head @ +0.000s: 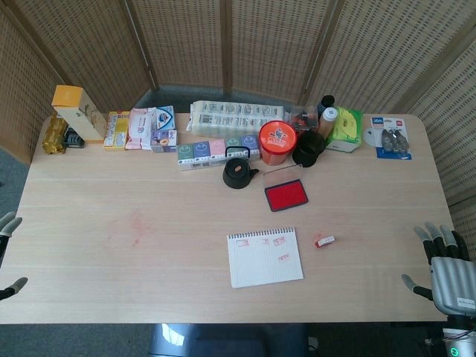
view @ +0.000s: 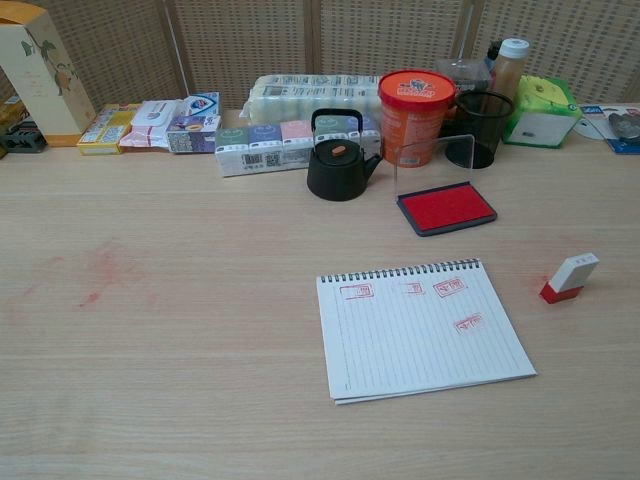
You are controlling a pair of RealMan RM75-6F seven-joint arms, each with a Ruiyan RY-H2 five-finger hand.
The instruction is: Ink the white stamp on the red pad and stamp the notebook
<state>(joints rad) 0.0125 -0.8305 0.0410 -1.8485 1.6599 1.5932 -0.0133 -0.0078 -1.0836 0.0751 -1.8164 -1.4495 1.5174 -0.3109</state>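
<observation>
Head view: notebook lies flat near the table's front edge, several red marks already along its top. Red pad sits open just behind the notebook, lid up, so ink is reachable. White stamp lies on its side just right of the notebook, near but not touching, likely set within the right hand's reach. Right hand hovers well right of the notebook at the table edge, fingers spread, holding nothing. Left hand is far left of the notebook, mostly cut off; visible fingertips apart, nothing held.

Chest view: no hands visible. Stamp tilted on its side right of the notebook, red face down-left. Pad behind the notebook, clear lid upright. Black kettle behind-left of the notebook.
</observation>
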